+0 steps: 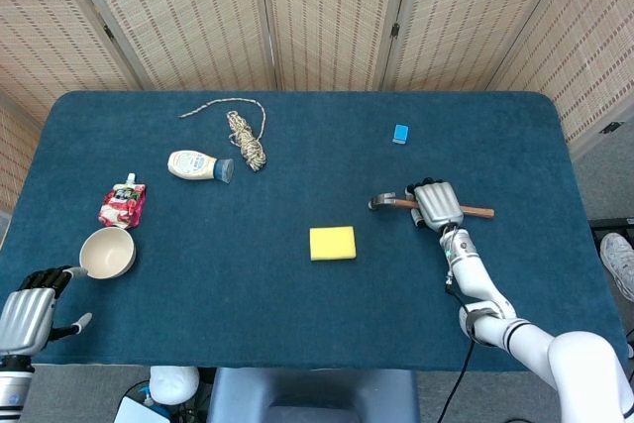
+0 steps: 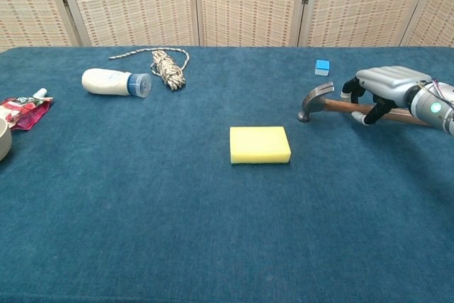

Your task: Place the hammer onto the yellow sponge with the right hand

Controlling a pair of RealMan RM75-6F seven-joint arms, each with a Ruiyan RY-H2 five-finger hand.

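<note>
The blue table [image 1: 297,294] carried everything. The right hand [image 2: 386,86] lay over the hammer [image 2: 333,103], fingers curled around its handle, right of the yellow sponge [image 2: 259,145]. The left hand [image 1: 28,314] hung off the near-left edge, fingers loosely curled, holding nothing.

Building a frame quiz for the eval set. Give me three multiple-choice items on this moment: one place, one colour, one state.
1. Where does the hammer lie?
A. on the yellow sponge
B. on the table, right of the yellow sponge
C. in the bowl

2. What colour is the small cube near the far edge?
A. blue
B. red
C. green

3. What is the right hand doing?
A. resting on the rope
B. holding the bottle
C. curled over the hammer's handle

Key: 1 B, the yellow sponge is bare and the hammer lies apart from it; 2 A, both views show blue; 3 C, its fingers wrap the wooden handle.
</note>
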